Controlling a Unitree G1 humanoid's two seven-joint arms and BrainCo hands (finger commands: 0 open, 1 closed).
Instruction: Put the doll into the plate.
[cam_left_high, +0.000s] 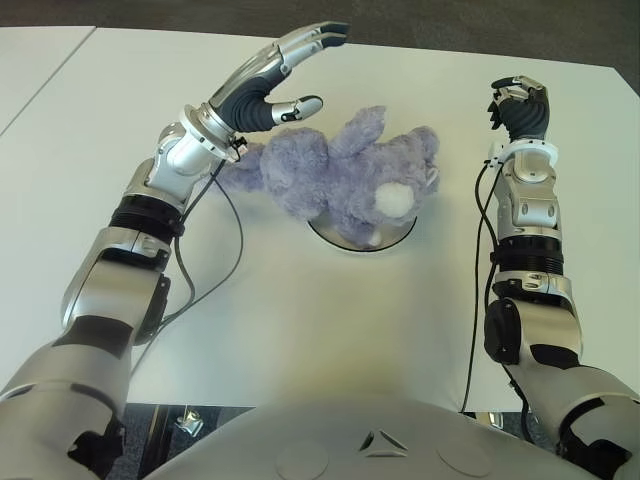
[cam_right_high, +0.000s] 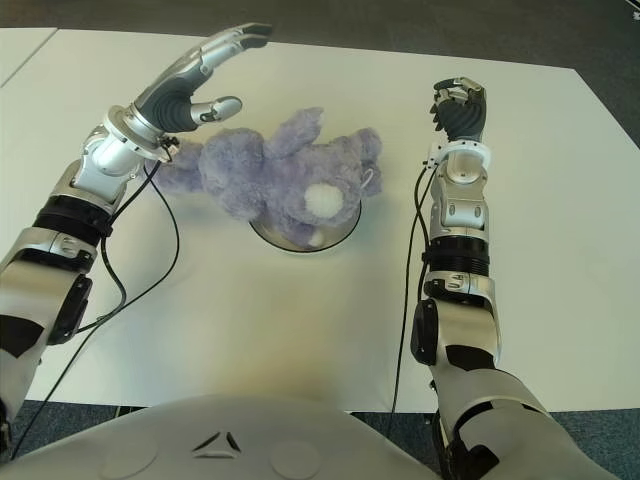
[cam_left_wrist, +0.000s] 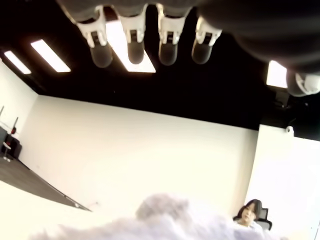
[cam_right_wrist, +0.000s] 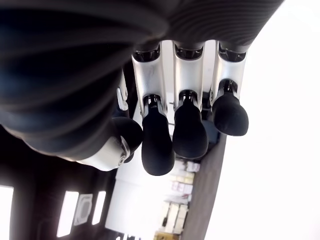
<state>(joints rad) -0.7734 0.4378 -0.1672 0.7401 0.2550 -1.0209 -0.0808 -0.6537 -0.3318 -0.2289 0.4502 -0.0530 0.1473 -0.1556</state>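
Left eye view: the purple doll (cam_left_high: 335, 180) is seen lying across the round plate (cam_left_high: 390, 237) on the white surface (cam_left_high: 320, 310), its body and white tail over the plate and its head off the rim toward the robot's left. The left robot hand (cam_left_high: 275, 85) is held just above and beside the head, fingers (cam_left_high: 315, 38) extended and spread, nothing grasped; whether the wrist touches the fur cannot be told. In the left wrist view the straight fingertips (cam_left_wrist: 135, 50) are shown above the fuzzy doll, with a seated person (cam_left_wrist: 250, 215) far behind. The right robot hand (cam_left_high: 518, 105) is raised well to the right of the plate, fingers curled inward, empty.
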